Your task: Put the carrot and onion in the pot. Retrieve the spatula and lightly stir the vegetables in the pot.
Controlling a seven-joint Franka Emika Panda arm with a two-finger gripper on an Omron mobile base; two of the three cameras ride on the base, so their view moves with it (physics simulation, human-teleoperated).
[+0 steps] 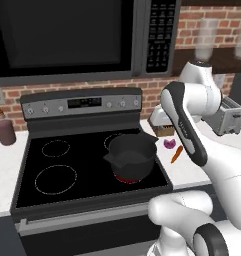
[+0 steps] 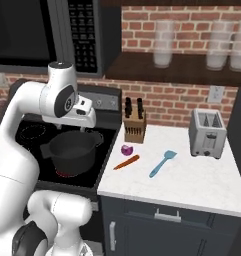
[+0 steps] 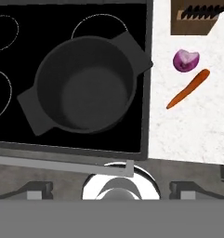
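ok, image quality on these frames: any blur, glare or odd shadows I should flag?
Left base view: glasses on the shelf look smeared and translucent, the rest is sharp. Right base view: same soft glasses; flat even light, only faint shadows under the spatula and carrot. Hand view: crisp, no glare on the pot; onion well lit.

Kitchen, stove point(image 1: 67, 165), microwave point(image 1: 67, 35), toaster point(image 2: 207, 133)
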